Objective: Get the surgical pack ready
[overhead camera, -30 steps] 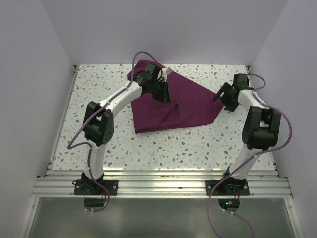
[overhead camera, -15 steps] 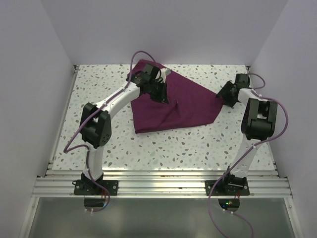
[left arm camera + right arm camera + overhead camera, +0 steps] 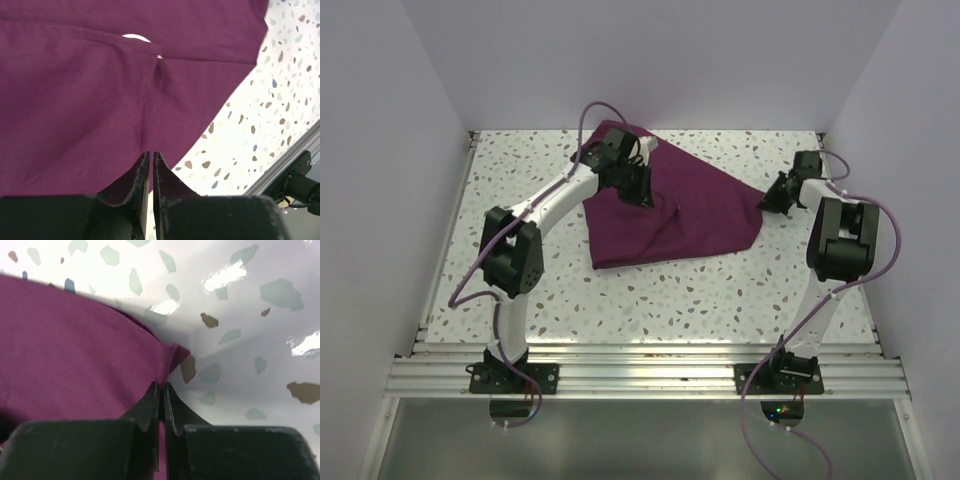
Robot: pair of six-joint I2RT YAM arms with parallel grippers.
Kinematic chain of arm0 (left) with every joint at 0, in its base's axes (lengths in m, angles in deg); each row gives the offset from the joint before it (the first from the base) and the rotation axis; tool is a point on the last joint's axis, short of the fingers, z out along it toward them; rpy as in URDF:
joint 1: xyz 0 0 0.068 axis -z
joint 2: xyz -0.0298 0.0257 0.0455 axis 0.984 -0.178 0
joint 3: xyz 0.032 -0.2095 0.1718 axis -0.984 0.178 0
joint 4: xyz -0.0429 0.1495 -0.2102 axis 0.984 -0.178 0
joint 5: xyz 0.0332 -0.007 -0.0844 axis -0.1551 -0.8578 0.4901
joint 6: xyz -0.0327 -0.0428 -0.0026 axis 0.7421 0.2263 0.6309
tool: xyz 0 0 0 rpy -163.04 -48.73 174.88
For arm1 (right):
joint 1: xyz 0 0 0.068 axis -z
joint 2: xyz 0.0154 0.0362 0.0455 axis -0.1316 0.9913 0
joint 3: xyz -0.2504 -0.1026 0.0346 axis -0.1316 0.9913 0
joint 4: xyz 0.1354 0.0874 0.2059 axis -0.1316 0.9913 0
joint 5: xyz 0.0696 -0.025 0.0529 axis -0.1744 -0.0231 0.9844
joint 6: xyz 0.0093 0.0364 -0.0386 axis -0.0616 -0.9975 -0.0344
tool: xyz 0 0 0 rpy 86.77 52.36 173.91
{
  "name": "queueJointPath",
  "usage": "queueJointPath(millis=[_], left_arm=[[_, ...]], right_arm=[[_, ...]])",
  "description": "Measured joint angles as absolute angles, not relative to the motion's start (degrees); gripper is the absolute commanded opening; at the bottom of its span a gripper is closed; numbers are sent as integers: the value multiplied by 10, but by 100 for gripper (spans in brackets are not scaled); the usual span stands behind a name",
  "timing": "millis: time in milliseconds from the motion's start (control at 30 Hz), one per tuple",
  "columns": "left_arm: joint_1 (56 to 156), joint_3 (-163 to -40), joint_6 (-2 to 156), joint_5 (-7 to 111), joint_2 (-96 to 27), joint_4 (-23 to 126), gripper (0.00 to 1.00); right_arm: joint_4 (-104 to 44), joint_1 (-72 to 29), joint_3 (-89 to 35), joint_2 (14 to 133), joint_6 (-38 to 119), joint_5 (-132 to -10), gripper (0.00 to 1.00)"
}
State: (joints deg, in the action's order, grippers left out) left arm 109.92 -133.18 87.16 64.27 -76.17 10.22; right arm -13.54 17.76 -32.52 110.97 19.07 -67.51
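Your right pincer (image 3: 161, 385) was clamped shut on the right-hand corner of the maroon drape (image 3: 690, 215), which lay spread on the speckled table (image 3: 720, 290) between both arms. Your left pincer (image 3: 151, 154) stood over the drape's left part, jaws all but closed; whether it held cloth could not be confirmed.

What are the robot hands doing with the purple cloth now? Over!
Left gripper shut and empty above the surgical pack. Right gripper shut on its right corner. Pack lying on the table. Nothing in the way.
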Motion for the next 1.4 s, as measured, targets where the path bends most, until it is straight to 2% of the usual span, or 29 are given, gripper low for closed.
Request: queueJointPath(millis=[233, 500, 667, 900, 1400], left_arm=[[1027, -1268, 881, 617, -719, 102, 8], [921, -1143, 886, 577, -619, 106, 8], [918, -1068, 892, 576, -597, 115, 8], [919, -987, 916, 598, -581, 139, 8], [943, -950, 946, 614, -569, 187, 8]], right_arm=[[-99, 153, -328, 1047, 177, -639, 0], [-76, -5, -429, 1012, 153, -610, 0], [-55, -96, -515, 1016, 141, -595, 0], [-43, -162, -598, 1058, 126, -595, 0], [-15, -262, -666, 1154, 119, -602, 0]])
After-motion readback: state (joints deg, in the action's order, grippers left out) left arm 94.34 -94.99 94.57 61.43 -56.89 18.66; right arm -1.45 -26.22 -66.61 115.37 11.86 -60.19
